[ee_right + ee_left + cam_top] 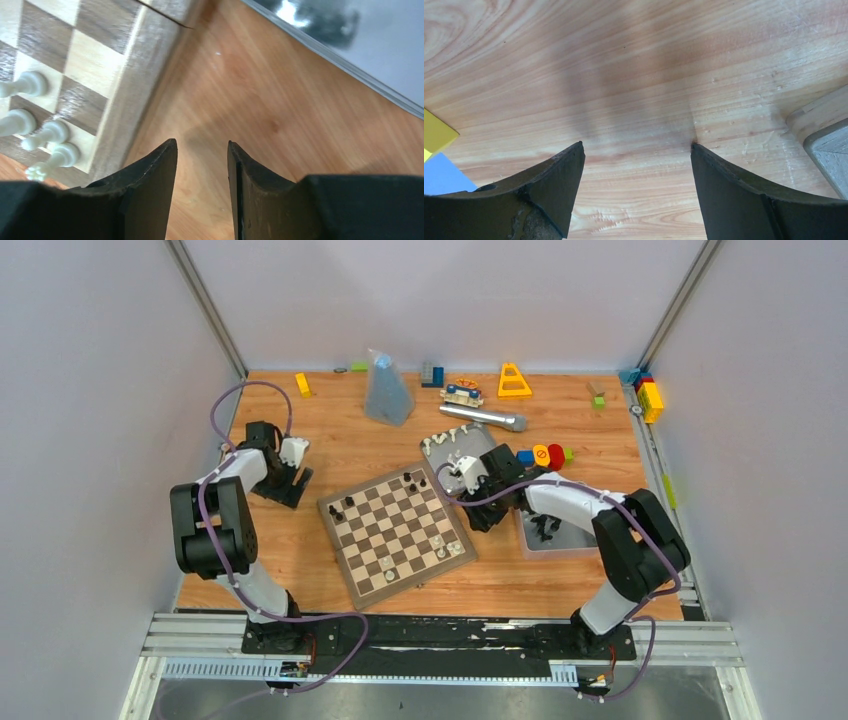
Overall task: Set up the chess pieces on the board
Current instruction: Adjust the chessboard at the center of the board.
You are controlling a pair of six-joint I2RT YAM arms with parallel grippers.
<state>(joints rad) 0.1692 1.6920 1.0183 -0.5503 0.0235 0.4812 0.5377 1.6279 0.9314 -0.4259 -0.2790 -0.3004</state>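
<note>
— So, where is the board (397, 532)?

— Middle of the overhead view, lying at a slant on the wooden table (300, 545). A few black chess pieces (350, 502) stand along its upper-left edge and near its top corner. Some cream ones stand toward its lower right.

— And the arms?

— The left gripper (285, 485) sits low at the left of the board, apart from it. In its wrist view the fingers (559, 185) are spread wide, with only bare wood between them. A yellow block (436, 132) shows at the left edge.

— The right one?

— The right gripper (484, 508) is just beside the board's right-hand edge, between the board and a grey tray (565, 543) with dark pieces in it. Its fingers (150, 190) stand slightly parted, gripping nothing, over bare table. The upper left of that wrist view shows the board's border, with four cream pieces on the squares by it.

— Any other pieces off the board?

— A second grey tray (478, 436), above the board's top corner, holds cream ones.
</note>
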